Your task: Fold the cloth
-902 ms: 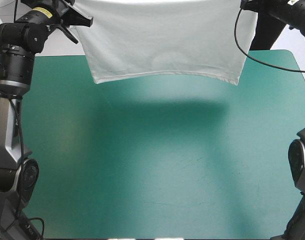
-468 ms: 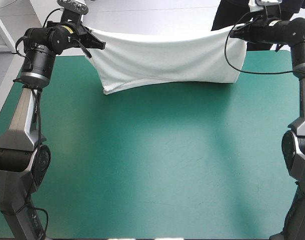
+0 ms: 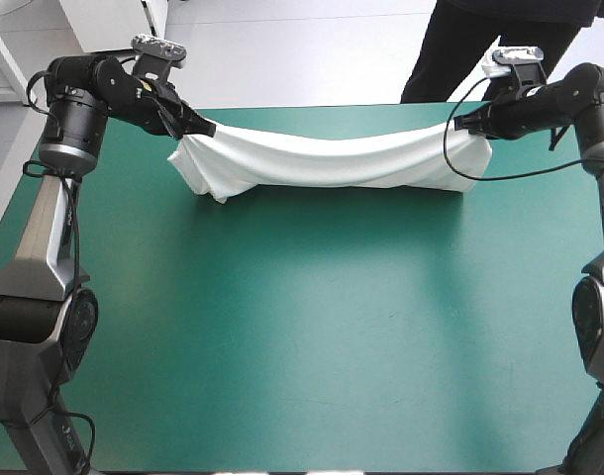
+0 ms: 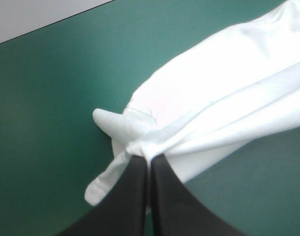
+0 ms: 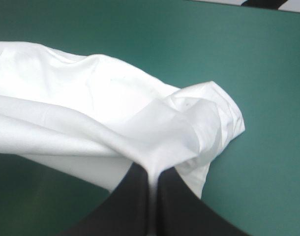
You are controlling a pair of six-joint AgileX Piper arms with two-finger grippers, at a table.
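The white T-shirt [image 3: 327, 160] hangs stretched in a sagging band across the far part of the teal-green table [image 3: 312, 327], its lower folds resting on the cover. My left gripper [image 3: 198, 129] is shut on the T-shirt's left end, and my right gripper [image 3: 462, 124] is shut on its right end. In the left wrist view the black fingers [image 4: 135, 191] pinch gathered folds of the T-shirt [image 4: 224, 113], with my left gripper [image 4: 149, 160] well above the cover. In the right wrist view my right gripper [image 5: 152, 172] pinches a bunched corner of the T-shirt [image 5: 91, 118].
The table's far edge [image 3: 312, 107] runs just behind the T-shirt. A person's dark legs stand beyond that edge. A black cable [image 3: 500, 176] loops from the right wrist beside the shirt's right end. Teal-green cover spreads from the shirt toward the near edge.
Both grippers have come down toward the table with the T-shirt. The shirt hung as a tall sheet earlier; now it has collapsed into a low draped band touching the cover.
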